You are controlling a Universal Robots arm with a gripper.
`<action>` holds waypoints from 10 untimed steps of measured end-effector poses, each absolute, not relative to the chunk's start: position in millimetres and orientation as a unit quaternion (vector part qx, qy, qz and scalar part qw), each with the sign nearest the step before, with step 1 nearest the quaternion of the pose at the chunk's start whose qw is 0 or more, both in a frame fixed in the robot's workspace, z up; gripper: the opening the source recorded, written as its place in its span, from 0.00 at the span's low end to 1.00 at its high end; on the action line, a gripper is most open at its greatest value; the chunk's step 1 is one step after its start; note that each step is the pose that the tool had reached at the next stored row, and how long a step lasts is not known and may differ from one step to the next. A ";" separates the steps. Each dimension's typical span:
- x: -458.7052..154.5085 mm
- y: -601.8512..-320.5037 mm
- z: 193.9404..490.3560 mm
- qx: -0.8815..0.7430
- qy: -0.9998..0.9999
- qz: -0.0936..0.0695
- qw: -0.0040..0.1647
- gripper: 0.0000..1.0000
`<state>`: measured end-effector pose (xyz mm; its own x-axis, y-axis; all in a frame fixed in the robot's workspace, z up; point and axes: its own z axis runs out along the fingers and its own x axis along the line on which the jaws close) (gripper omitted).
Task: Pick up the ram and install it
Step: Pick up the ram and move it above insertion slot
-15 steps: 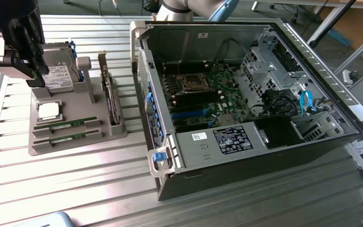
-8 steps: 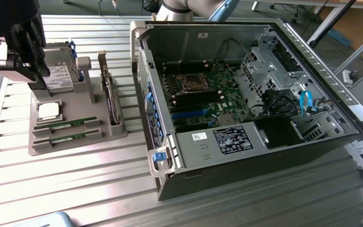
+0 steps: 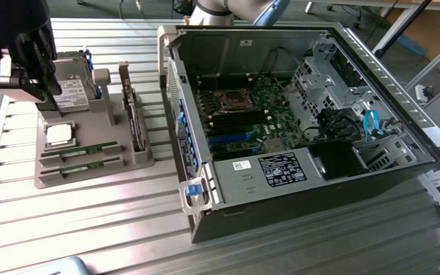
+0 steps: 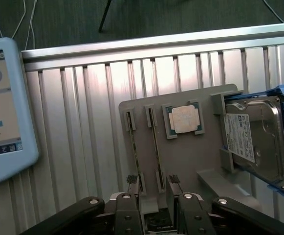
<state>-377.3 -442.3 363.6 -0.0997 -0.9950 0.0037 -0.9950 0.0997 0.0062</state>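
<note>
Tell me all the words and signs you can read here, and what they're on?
No words can be read.
Tablet screen: a pause sign, two bars in a circle; its text is blurred.
Hard drive label: too small to read.
Black label inside the computer case: too small to read.

On the grey holder tray [image 3: 90, 175], the ram sticks [image 3: 79, 151] are green with rows of dark chips, the processor [image 3: 59, 134] is silver edged in green, and the hard drive [image 3: 73, 86] is silver with a white label and blue brackets. Beside the tray, the dark grey computer case [image 3: 297, 197] holds a green motherboard [image 3: 243, 114] with black and blue slots; beneath the tray, the table [image 3: 75, 229] is silver, ribbed in parallel bands.
</note>
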 end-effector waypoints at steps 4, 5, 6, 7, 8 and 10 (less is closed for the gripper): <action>-377.3 -442.3 361.0 0.671 -0.741 -0.001 0.003 0.36; -377.3 -442.3 360.3 0.671 -0.741 -0.001 0.003 0.36; -377.3 -442.3 359.7 0.671 -0.741 -0.001 0.003 0.36; -377.3 -442.3 359.2 0.671 -0.741 -0.001 0.003 0.36; -377.3 -442.3 358.6 0.671 -0.741 -0.001 0.003 0.36; -377.3 -442.3 357.4 0.671 -0.741 -0.001 0.003 0.36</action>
<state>-377.3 -442.3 357.4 -0.0994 -0.9950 0.0037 -0.9950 0.0995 0.0063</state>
